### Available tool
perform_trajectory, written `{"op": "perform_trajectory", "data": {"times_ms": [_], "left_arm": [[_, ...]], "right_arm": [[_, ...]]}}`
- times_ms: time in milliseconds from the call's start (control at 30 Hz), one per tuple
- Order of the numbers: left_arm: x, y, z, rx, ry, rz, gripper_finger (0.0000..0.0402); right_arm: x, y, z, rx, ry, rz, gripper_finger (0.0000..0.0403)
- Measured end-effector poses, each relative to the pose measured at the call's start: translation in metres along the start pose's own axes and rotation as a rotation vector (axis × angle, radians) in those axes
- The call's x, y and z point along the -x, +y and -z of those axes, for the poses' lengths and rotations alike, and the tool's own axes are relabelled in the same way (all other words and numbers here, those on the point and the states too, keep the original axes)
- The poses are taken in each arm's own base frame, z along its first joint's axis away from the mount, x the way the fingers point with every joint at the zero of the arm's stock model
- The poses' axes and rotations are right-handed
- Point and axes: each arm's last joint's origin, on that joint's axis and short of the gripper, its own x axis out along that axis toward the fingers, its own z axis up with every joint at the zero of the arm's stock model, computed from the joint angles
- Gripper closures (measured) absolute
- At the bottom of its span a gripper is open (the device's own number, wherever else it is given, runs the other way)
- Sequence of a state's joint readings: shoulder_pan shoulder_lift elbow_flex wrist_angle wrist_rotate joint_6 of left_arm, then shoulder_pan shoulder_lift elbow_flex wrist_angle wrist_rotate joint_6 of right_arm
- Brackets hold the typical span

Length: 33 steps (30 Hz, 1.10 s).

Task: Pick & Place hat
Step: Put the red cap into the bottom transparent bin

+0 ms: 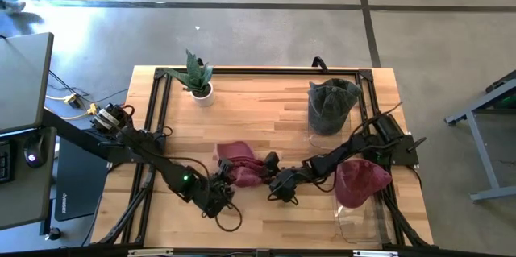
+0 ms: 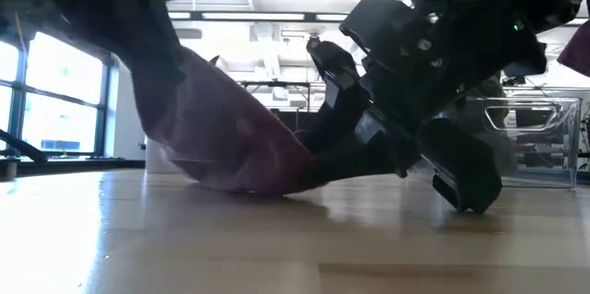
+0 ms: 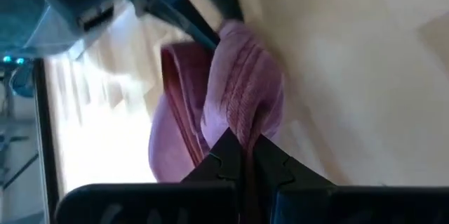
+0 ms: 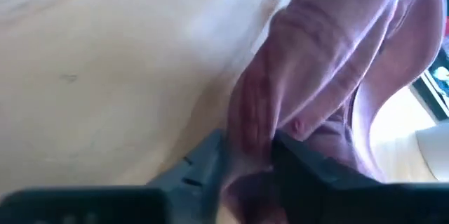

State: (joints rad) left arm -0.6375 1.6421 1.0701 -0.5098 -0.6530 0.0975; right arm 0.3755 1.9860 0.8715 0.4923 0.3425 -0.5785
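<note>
At the near middle of the table (image 1: 282, 120), the pink hat (image 1: 242, 164) is pinched from both sides: its ribbed edge is clamped in the left end effector (image 3: 244, 155), and its fabric is gripped between the fingers of the right end effector (image 4: 249, 157). The hat is seen low on the wood, so placement is judged still undone. Further right, another pink hat (image 1: 360, 180) is draped on a clear container (image 1: 355, 223); beyond, a dark hat (image 1: 330, 104) is seen.

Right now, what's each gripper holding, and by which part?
Both grip the pink hat: left gripper pinches its ribbed brim edge; right gripper has a brim fold between its fingers.
</note>
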Motion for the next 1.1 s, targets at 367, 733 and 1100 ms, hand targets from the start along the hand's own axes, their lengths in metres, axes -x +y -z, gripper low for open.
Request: {"op": "perform_trajectory", "data": {"times_ms": [367,733,1100], "left_arm": [[-0.002,-0.007,-0.013,-0.043,-0.156,0.287,0.0401],[-0.021,0.013,-0.012,-0.122,-0.131,0.169,0.0291],[-0.007,0.017,-0.030,-0.030,-0.183,0.198,0.0224]], "right_arm": [[0.033,-0.033,-0.025,-0.162,-0.356,-0.428,0.0374],[0.033,-0.039,-0.030,-0.309,-0.383,-0.699,0.0385],[0.030,-0.038,-0.024,-0.297,-0.268,-0.598,0.0393]]}}
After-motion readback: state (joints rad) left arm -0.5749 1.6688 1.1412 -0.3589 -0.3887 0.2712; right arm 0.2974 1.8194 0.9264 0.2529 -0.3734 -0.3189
